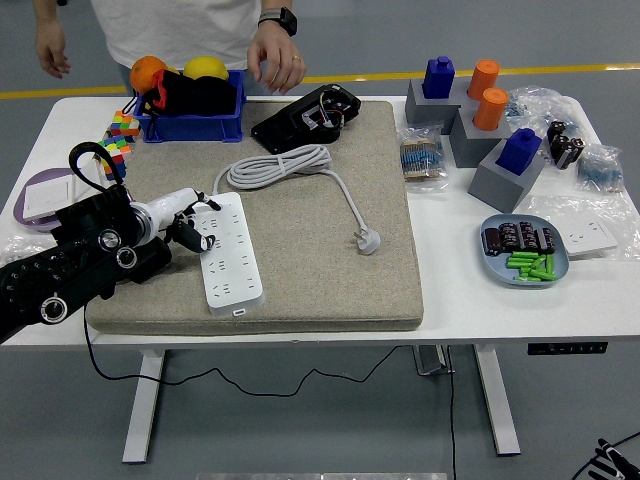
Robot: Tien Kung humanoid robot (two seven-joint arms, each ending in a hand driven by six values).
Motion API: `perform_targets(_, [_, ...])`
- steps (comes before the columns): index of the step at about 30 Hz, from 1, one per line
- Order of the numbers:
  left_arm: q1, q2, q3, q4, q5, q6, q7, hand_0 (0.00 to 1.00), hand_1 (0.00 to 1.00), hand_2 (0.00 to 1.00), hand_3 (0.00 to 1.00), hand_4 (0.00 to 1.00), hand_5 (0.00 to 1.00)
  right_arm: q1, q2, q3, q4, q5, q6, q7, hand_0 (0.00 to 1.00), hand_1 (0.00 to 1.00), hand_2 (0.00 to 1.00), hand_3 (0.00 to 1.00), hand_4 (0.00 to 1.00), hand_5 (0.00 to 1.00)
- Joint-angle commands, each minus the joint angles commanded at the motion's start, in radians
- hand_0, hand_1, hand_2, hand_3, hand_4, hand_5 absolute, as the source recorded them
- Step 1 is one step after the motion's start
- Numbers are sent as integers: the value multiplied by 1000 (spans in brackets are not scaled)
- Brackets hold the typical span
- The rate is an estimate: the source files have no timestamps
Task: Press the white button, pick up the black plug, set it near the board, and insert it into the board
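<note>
A white power strip (230, 255) lies on the grey mat (320, 290), with a small white button (240, 313) at its far end. My left hand (188, 218) is at the strip's far left edge. One white finger (203, 203) reaches onto the strip and the black-tipped ones are curled below it, with nothing seen in them. The black forearm (95, 255) covers the spot where the black plug lay, so the plug is hidden. Its black cord (90, 335) drops off the table's front. The right hand's fingers show in the bottom right corner.
A coiled white cable (275, 165) ends in a white plug (368, 240) on the mat. A person's hand (272, 62) hovers over the blue bin (190, 125) at the back. Colour cubes (115, 140), a black device (305, 115), blocks (505, 165) and a blue plate (525, 255) stand around.
</note>
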Motion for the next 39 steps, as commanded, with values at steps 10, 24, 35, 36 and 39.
perform_targets(10, [10, 10, -77, -90, 36, 10, -5, 20, 63, 142, 807, 601, 11, 1, 2, 3, 0, -1, 0, 0, 714, 694, 677, 622, 740, 479])
perform_targets(24, [161, 4, -281, -248, 167, 61, -123, 50, 88, 163, 808, 599, 9, -4, 6, -1, 1, -2, 0, 0, 715, 695, 676, 623, 740, 479])
perform_targets(35, [339, -13, -469, -295, 288, 91, -291, 691, 780, 698, 782, 793, 41, -3, 8, -3, 3, -3, 0, 1, 714, 694, 677, 623, 740, 477])
perform_targets(36, [353, -14, -484, -298, 298, 98, -309, 691, 780, 698, 782, 793, 41, -3, 8, -3, 3, -3, 1, 1, 714, 694, 677, 623, 740, 477])
perform_targets(39, [396, -15, -534, -304, 321, 113, -354, 691, 780, 698, 782, 793, 41, -3, 8, -2, 4, -3, 1, 1, 714, 694, 677, 623, 740, 477])
